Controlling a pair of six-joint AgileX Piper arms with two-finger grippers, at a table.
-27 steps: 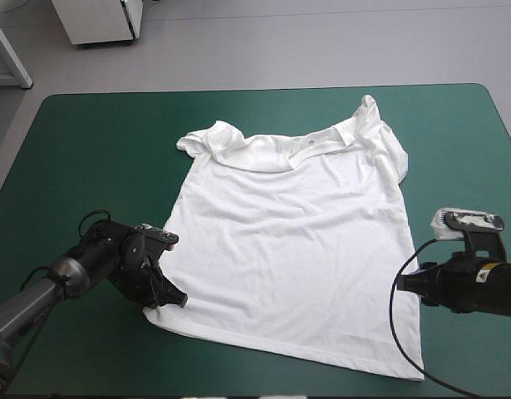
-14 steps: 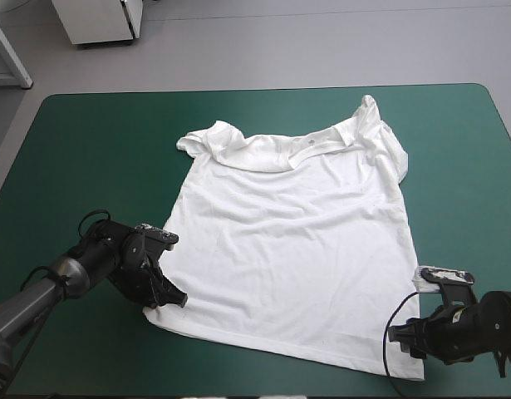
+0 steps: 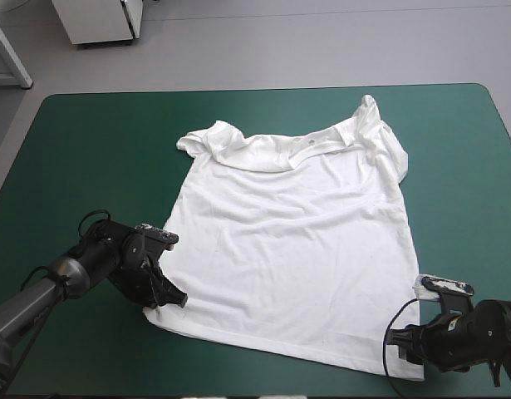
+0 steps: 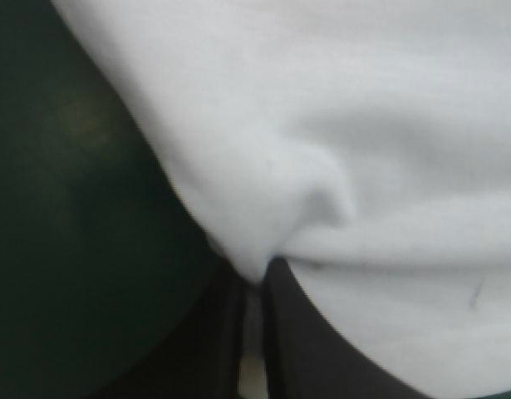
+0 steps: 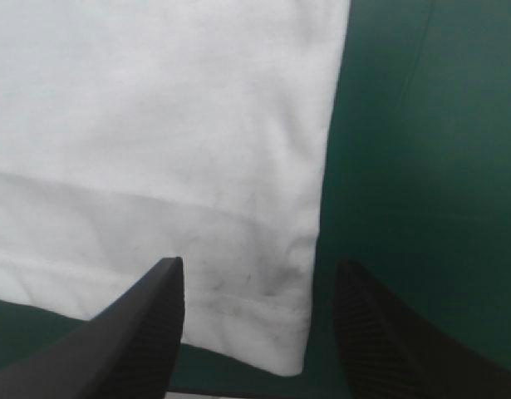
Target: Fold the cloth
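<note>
The white T-shirt [image 3: 292, 241] lies spread flat on the teal-green table, collar toward the far edge. My left gripper [image 3: 168, 297] sits at the shirt's near left hem corner and is shut on the T-shirt; in the left wrist view the T-shirt [image 4: 321, 150] bunches into a small fold just ahead of the gripper [image 4: 253, 278]. My right gripper [image 3: 402, 342] is low at the near right hem corner. In the right wrist view it [image 5: 259, 278] stands open, the T-shirt's hem corner [image 5: 272, 316] lying between its fingers.
Bare teal-green cover [image 3: 97, 158] lies left of the shirt and also right of it [image 3: 463, 166]. The table's near edge runs close by the right gripper. White furniture [image 3: 97, 21] stands beyond the far edge.
My right gripper has dropped from beside the shirt's right edge toward the near edge and now sits at the near right hem corner. The left gripper has not moved.
</note>
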